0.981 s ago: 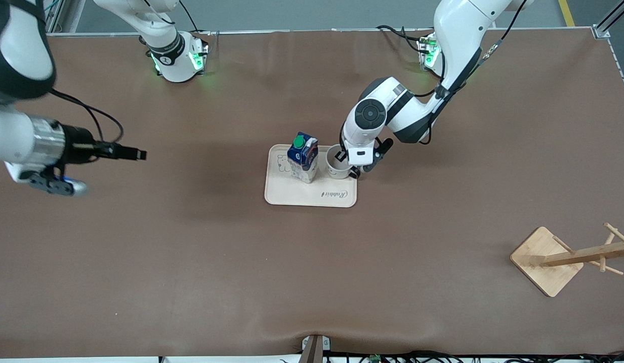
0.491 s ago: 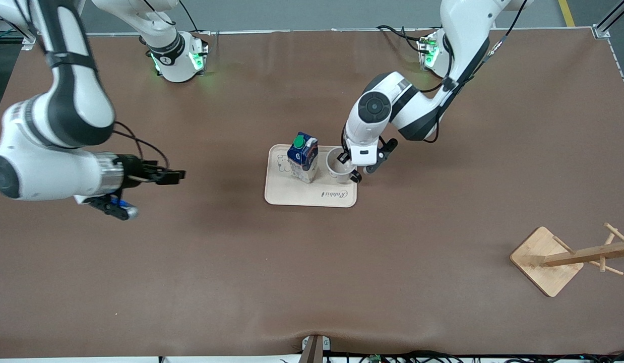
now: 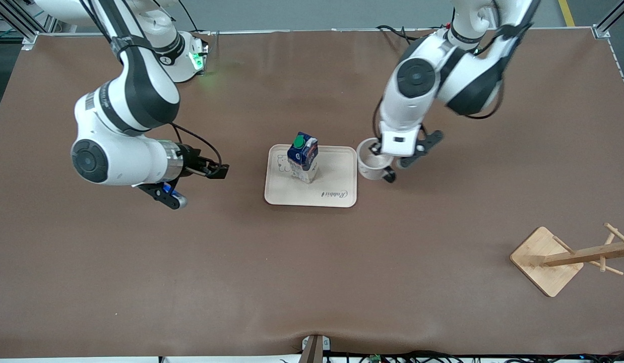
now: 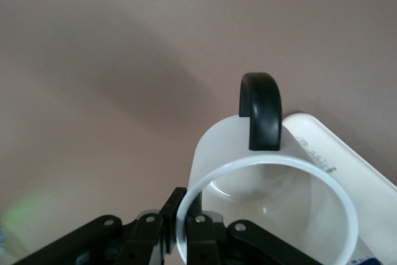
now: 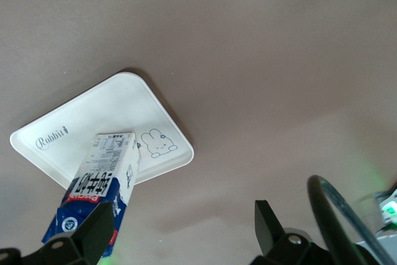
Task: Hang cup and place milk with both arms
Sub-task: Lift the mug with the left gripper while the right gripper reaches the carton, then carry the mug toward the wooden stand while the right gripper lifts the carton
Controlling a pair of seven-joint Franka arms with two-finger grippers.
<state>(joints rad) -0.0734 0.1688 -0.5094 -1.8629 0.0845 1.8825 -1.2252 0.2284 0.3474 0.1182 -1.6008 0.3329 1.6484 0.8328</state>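
Note:
The milk carton (image 3: 303, 157), dark blue above and white below with a green cap, stands on the beige tray (image 3: 337, 190). It also shows in the right wrist view (image 5: 99, 190), behind the left-hand finger. My left gripper (image 3: 380, 154) is shut on the rim of the white cup (image 3: 368, 169) and holds it in the air just off the tray's edge toward the left arm's end. In the left wrist view the fingers pinch the cup's rim (image 4: 214, 181) and its black handle (image 4: 260, 110) points away. My right gripper (image 3: 220, 170) is open and empty, beside the tray toward the right arm's end.
A wooden cup rack (image 3: 584, 256) on a square bamboo base (image 3: 544, 262) stands near the front camera at the left arm's end of the table. The brown table mat covers the rest.
My left gripper has lifted the cup off the tray and carried it toward the left arm's end. My right arm has swung in toward the tray and the milk.

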